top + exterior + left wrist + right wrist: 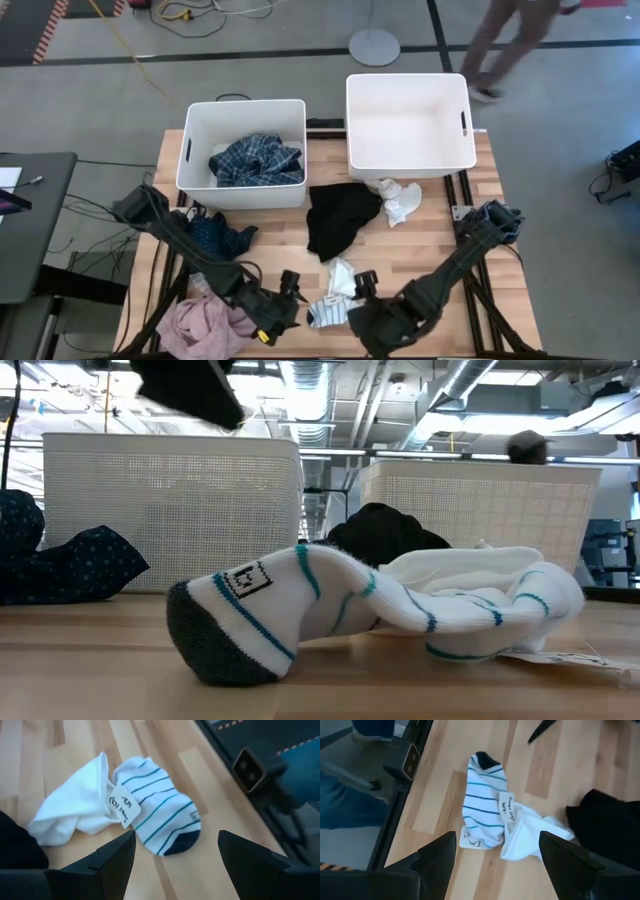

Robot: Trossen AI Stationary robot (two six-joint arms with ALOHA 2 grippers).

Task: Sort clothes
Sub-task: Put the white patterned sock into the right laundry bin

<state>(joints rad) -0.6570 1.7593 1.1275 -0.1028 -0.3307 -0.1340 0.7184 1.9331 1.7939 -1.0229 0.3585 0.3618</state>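
So both my tools are moving above the near edge of the table (500,180), basically facing each other with the little sock pile between them: left tool (291,292) on one side, right tool (362,290) on the other. Both have their fingers spread wide and neither one has hold of anything, which I guess makes sense since the socks are next up and either arm can reach them. The striped sock (160,817) lies flat with its dark toe pointing off the pile, and the plain white sock (75,807) is crumpled right against it, paper tags showing on both. The rest of the clothes are scattered: black garment (338,220) mid-table just in front of the bins, another white piece (400,200) beside it, navy patterned garment (215,235) under my left arm, pink garment (205,325) at the near left corner. The blue plaid garment (255,160) is already sitting in the left bin (200,125); the right bin (410,120) has nothing in it that I can see. Table is light wood planks, grey floor around it with cables, and a person (500,40) is walking past at the far side.
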